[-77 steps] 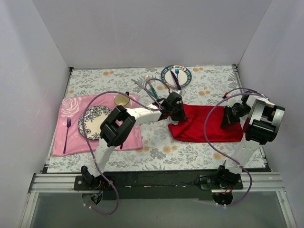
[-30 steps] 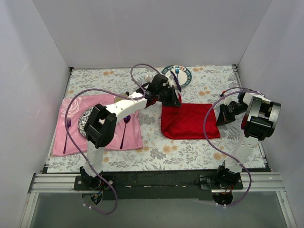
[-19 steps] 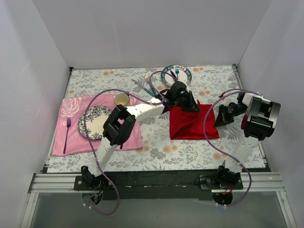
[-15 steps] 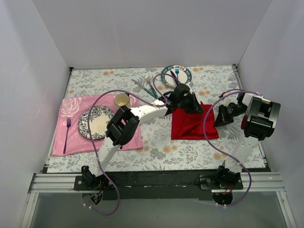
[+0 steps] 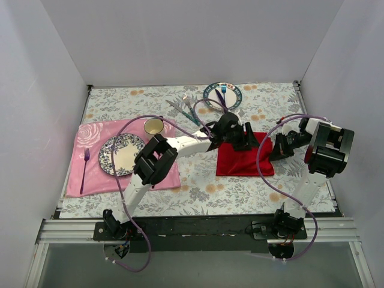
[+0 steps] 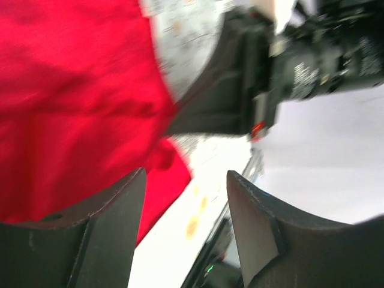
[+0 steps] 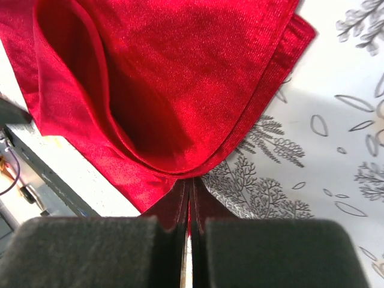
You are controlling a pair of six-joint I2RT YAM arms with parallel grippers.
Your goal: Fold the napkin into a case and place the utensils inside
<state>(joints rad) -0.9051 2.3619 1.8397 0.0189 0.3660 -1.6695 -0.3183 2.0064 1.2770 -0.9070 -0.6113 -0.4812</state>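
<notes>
The red napkin [image 5: 243, 161] lies folded over on the floral tablecloth, right of centre. My left gripper [image 5: 247, 141] hovers over its far edge. In the left wrist view it [image 6: 186, 180] is open, with the napkin [image 6: 72, 108] just beyond its jaws and nothing between them. My right gripper [image 5: 277, 153] is at the napkin's right edge. In the right wrist view it [image 7: 190, 186] is shut on a corner of the layered napkin [image 7: 168, 78]. The utensils [image 5: 187, 108], a fork and a knife with teal handles, lie at the back of the table, left of a plate.
A patterned plate [image 5: 231, 90] with a blue fork and a purple knife stands at the back. On the left, a pink placemat [image 5: 90, 135] carries a floral plate [image 5: 117, 155] and a purple fork [image 5: 86, 170]. A cup [image 5: 154, 126] stands at its far corner.
My left gripper swung right with the napkin's left edge, folding the cloth over onto itself, then opened and let it go. The right gripper stayed shut on its corner.
</notes>
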